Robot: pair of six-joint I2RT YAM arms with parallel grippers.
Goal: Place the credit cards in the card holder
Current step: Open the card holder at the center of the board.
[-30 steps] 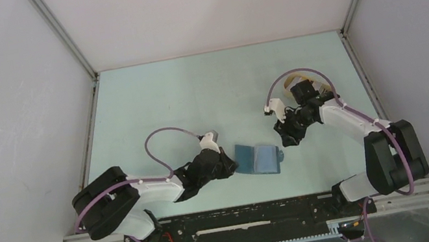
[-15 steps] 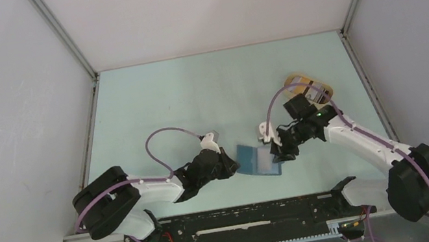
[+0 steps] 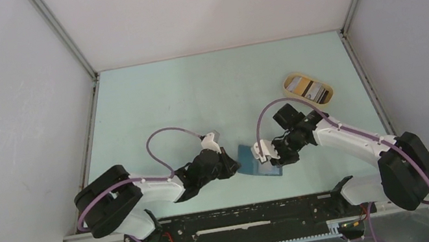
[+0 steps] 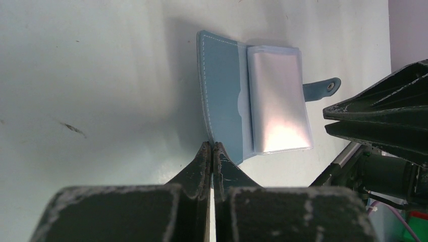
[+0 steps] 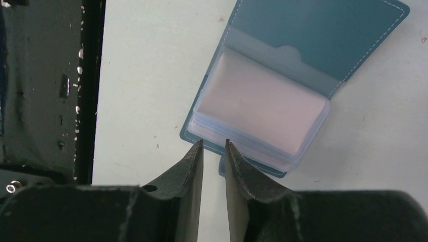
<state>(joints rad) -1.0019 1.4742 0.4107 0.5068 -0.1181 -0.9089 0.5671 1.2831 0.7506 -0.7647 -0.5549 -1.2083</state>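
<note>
At the lower centre of the overhead view, the card holder (image 3: 246,159) is laid open on the pale green table (image 3: 195,98). Its teal cover (image 4: 219,91) is on the left, its clear sleeves (image 5: 260,108) on the right, and its snap tab (image 4: 323,89) at the right-hand edge. The left gripper (image 4: 211,147) is seen with its jaws fully together at the cover's left edge; whether that edge is pinched or only pressed cannot be told. The right gripper (image 5: 214,144) is set at the opposite edge, jaws narrowly apart, with nothing in the gap. No card is carried by either.

The step in hand is judged to be the steadying of the opened holder, with loading not yet begun; no card is seen in the sleeves. The credit cards (image 3: 306,88) are kept in the tan oval tray (image 3: 288,84) at the upper right, well apart from the holder. A fine pinch on one card there is called for next, and its edge must then be lined up with a sleeve mouth.

One holder, one tray and two grippers are counted. At least two cards are made out, but the exact number is unclear.
</note>
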